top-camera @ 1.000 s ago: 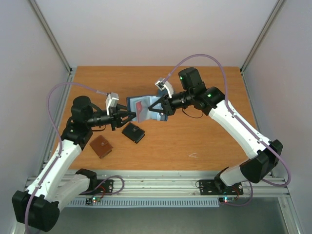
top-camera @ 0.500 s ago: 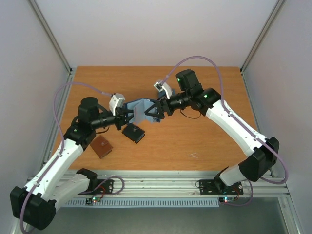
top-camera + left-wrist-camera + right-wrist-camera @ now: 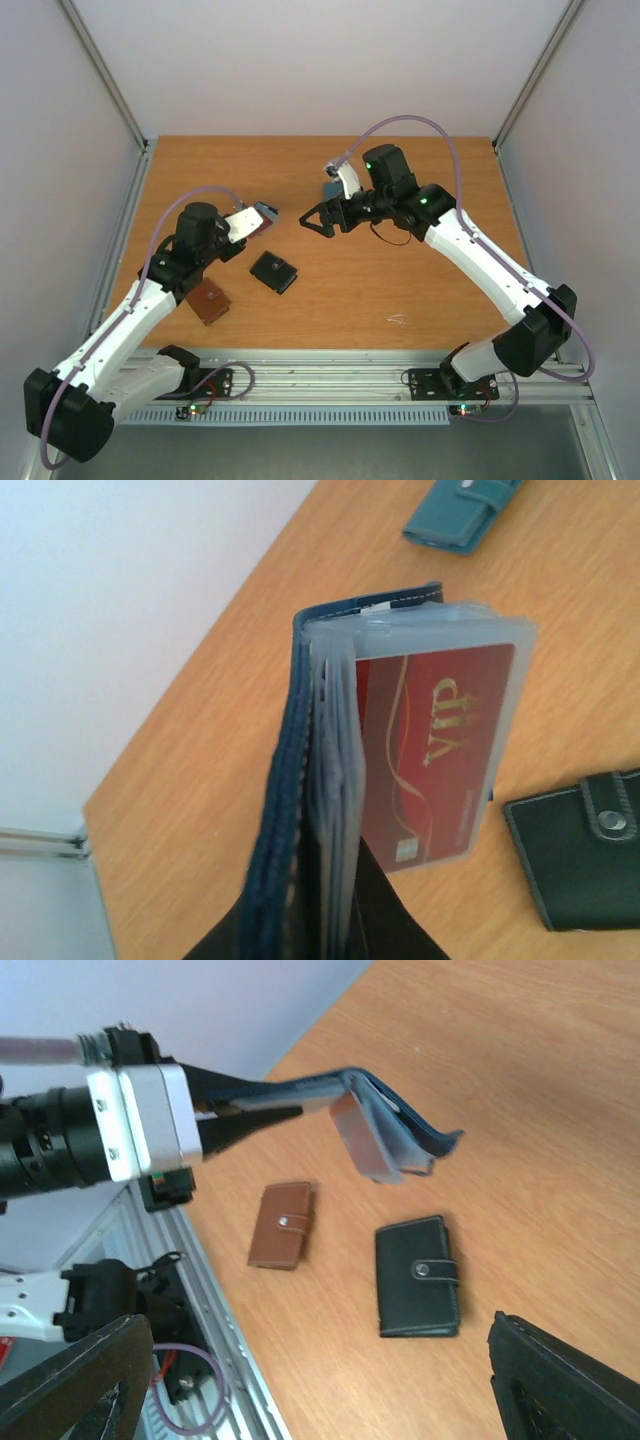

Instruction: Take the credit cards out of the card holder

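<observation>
My left gripper pinches the card holder aloft by its near end, the red card lying lengthwise away from the grip in a clear pocket, while my right gripper, jaws spread wide, hangs apart to its right, facing that free end.

"How did the card holder look on your feed?"
"I saw matt navy, leather-like, with pale stitching. Its pockets were clear, slightly frosted plastic, and the red card looked glossy."
"And the table?"
"Smooth wood-grain, I thought. The black wallet was matt, its snap shiny metal."
</observation>
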Controlling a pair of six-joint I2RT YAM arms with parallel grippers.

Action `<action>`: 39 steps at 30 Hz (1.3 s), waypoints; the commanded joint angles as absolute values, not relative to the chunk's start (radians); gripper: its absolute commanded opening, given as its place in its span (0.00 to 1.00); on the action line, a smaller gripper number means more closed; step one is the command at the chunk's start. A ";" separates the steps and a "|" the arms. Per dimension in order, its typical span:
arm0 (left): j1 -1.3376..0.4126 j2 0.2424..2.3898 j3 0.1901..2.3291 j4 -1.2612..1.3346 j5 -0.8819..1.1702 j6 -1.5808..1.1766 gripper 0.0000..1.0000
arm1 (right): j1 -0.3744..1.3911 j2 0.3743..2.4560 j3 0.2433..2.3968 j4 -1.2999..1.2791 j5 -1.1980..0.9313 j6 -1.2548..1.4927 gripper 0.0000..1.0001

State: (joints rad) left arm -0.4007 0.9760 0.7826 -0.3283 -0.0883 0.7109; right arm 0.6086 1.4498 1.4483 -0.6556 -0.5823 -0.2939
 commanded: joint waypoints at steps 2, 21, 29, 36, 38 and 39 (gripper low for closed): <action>-0.407 0.957 0.874 -0.453 0.062 0.462 0.00 | 0.678 1.522 1.526 -0.581 -0.632 -0.252 0.88; -0.307 0.872 0.895 -0.273 0.694 -0.160 0.00 | 0.585 1.551 1.499 -0.537 -0.755 -0.251 0.98; -0.259 0.872 0.858 -0.106 0.905 -0.312 0.00 | 0.565 1.560 1.504 -0.530 -1.023 -0.254 0.72; -0.245 0.873 0.851 -0.106 0.906 -0.322 0.00 | 0.549 1.514 1.474 -0.527 -1.029 -0.252 0.03; -0.243 0.873 0.848 -0.116 0.877 -0.319 0.00 | 0.544 1.503 1.476 -0.542 -1.030 -0.257 0.01; -0.243 0.873 0.847 -0.125 0.848 -0.320 0.01 | 0.542 1.498 1.476 -0.547 -1.027 -0.258 0.01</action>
